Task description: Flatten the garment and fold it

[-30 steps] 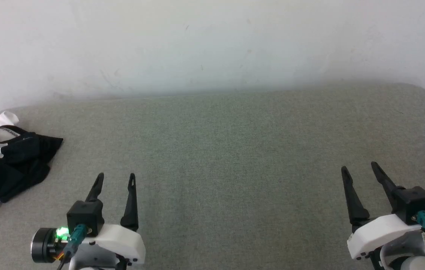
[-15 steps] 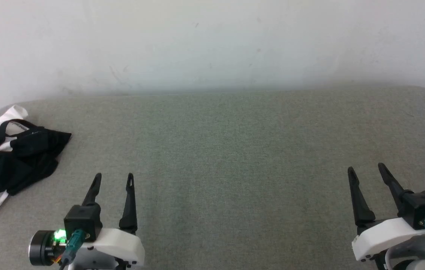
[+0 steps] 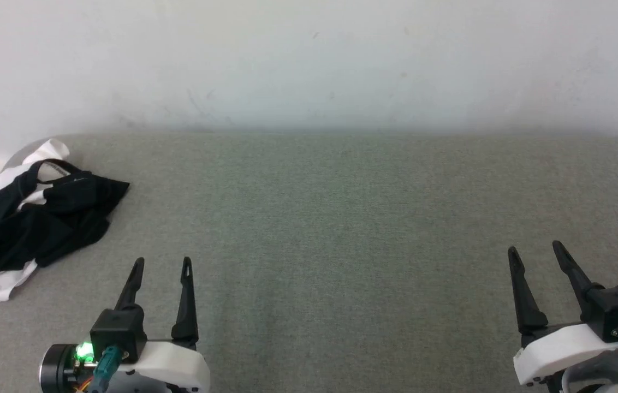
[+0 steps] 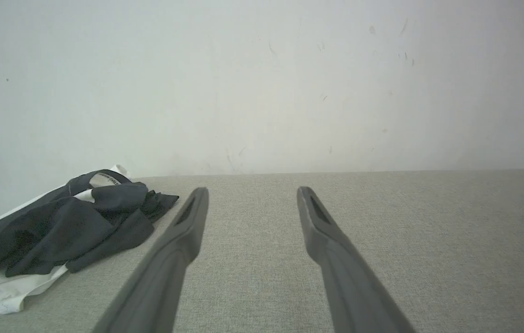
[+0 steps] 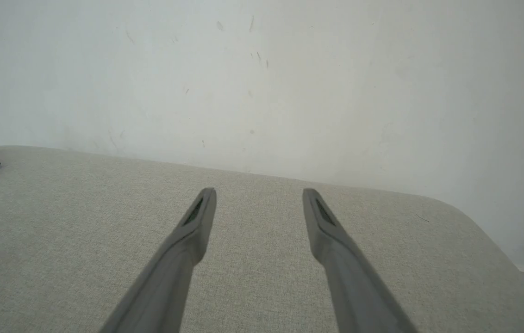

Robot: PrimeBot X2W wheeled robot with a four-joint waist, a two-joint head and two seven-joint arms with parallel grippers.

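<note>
Our left gripper (image 3: 162, 262) sits low at our left, its two dark fingers (image 4: 183, 240) pointing forward and spread wide apart with nothing between them. Our right gripper (image 3: 535, 248) sits low at our right, spread just as wide and empty, its tips leaning slightly leftward. Our arms are well apart, the white wrist housings (image 3: 172, 363) roughly level with each other.

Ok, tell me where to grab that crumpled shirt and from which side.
Probably the black corner of the shirt: it juts clear of the heap on the side nearest the open left gripper, alone on the cushion. Come down from that side.
</note>
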